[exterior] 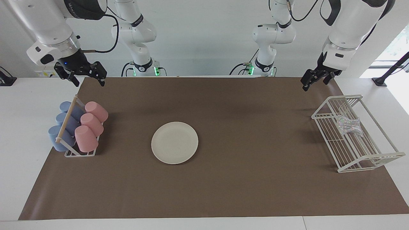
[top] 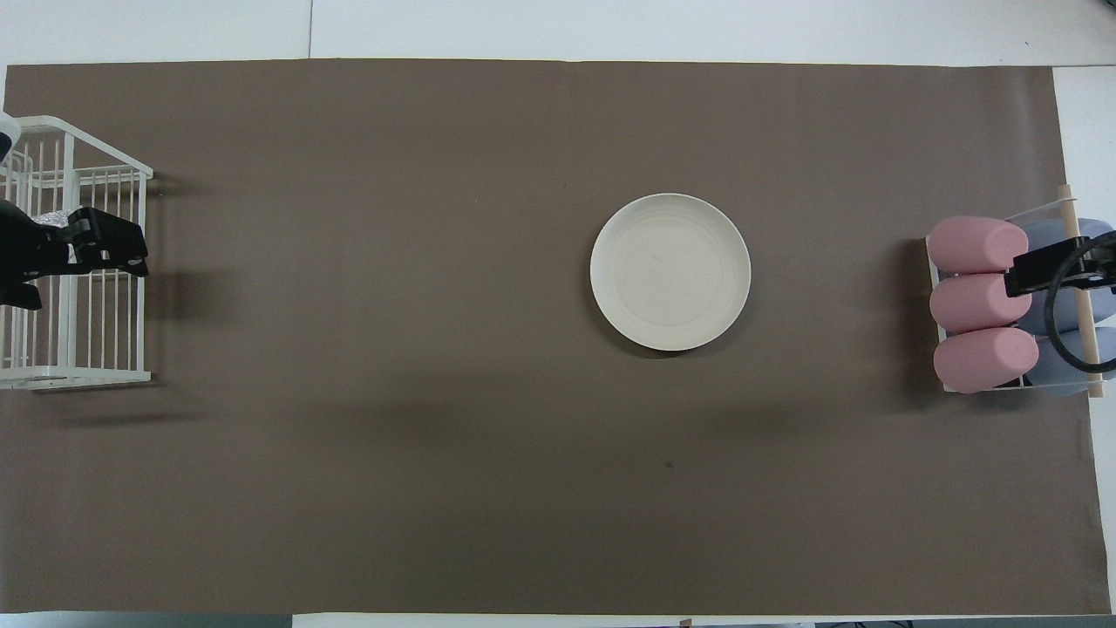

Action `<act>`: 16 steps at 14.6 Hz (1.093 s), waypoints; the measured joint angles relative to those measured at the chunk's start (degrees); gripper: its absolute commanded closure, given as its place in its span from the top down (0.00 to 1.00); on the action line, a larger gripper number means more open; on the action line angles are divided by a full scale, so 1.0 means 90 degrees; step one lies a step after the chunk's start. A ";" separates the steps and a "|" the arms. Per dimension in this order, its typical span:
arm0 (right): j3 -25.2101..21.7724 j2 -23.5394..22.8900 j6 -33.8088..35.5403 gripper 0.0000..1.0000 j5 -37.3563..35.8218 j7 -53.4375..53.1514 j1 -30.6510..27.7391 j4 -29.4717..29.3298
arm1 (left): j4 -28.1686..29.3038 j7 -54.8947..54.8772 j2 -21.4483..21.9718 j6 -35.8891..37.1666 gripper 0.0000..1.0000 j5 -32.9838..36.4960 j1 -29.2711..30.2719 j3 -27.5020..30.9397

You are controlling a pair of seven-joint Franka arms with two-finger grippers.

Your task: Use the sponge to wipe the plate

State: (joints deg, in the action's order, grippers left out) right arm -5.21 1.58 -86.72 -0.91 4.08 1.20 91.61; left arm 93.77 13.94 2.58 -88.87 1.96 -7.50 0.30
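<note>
The cream-white plate (exterior: 174, 142) lies flat on the brown mat near the middle of the table; it also shows in the overhead view (top: 670, 271). The silvery sponge (exterior: 348, 125) lies inside the white wire rack (exterior: 370, 158) at the left arm's end of the table. My left gripper (exterior: 316, 81) is open and empty, up in the air over the rack's end nearer the robots. In the overhead view it (top: 87, 253) covers most of the sponge (top: 54, 218). My right gripper (exterior: 88, 81) is open and empty, raised above the cup holder.
A small holder (exterior: 80, 154) at the right arm's end of the table carries three pink cups (exterior: 92, 123) and three blue cups (exterior: 64, 127) on their sides. The brown mat (exterior: 243, 185) covers most of the table. The wire rack shows in the overhead view too (top: 78, 375).
</note>
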 measured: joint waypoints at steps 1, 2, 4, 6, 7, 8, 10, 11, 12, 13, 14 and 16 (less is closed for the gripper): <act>0.0002 0.0000 0.0000 1.00 0.0000 0.0000 0.0000 0.0000 | 0.0040 -0.0298 0.0000 0.0001 1.00 -0.0231 0.0077 -0.0009; 0.0004 0.0000 0.0000 1.00 0.0000 0.0000 0.0001 0.0000 | 0.0068 -0.0434 -0.0001 0.0001 1.00 -0.0448 0.0177 -0.0012; 0.0008 0.0000 0.0000 1.00 0.0000 0.0000 0.0004 0.0000 | 0.0079 -0.0458 -0.0001 0.0000 1.00 -0.0646 0.0306 -0.0014; 0.0009 0.0000 0.0000 1.00 0.0000 0.0000 0.0005 0.0000 | 0.0069 -0.0457 -0.0002 0.0059 1.00 -0.0666 0.0326 -0.0044; 0.0009 0.0000 0.0000 1.00 0.0000 0.0000 0.0005 0.0000 | 0.0049 -0.0455 -0.0006 0.0163 1.00 -0.0665 0.0337 -0.0102; 0.0009 0.0000 0.0000 1.00 0.0000 0.0000 0.0005 0.0000 | 0.0008 -0.0455 -0.0022 0.0245 1.00 -0.0631 0.0360 -0.0206; 0.0009 0.0000 0.0000 1.00 0.0000 0.0000 0.0005 0.0000 | -0.0160 -0.0452 -0.0060 0.0347 1.00 -0.0375 0.0388 -0.0475; 0.0009 0.0000 0.0000 1.00 0.0000 0.0000 0.0005 0.0000 | -0.0236 -0.0444 -0.0072 0.0377 1.00 -0.0228 0.0389 -0.0583; 0.0009 0.0000 0.0000 1.00 0.0000 0.0000 0.0005 0.0000 | -0.0284 -0.0441 -0.0078 0.0380 1.00 -0.0147 0.0389 -0.0650; 0.0009 0.0000 0.0000 1.00 0.0000 0.0000 0.0005 0.0000 | -0.0303 -0.0441 -0.0081 0.0380 1.00 -0.0133 0.0389 -0.0673; 0.0009 0.0000 0.0000 1.00 0.0000 0.0000 0.0005 0.0000 | -0.0303 -0.0442 -0.0086 0.0379 1.00 -0.0133 0.0393 -0.0674; 0.0009 0.0000 0.0000 1.00 0.0000 0.0000 0.0005 0.0000 | -0.0303 -0.0442 -0.0107 0.0377 1.00 -0.0146 0.0418 -0.0674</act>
State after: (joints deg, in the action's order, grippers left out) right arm -5.13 1.58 -86.72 -0.91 4.08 1.24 91.61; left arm 91.04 9.96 1.62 -85.48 0.65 -3.74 -5.76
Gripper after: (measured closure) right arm 0.000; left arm 0.000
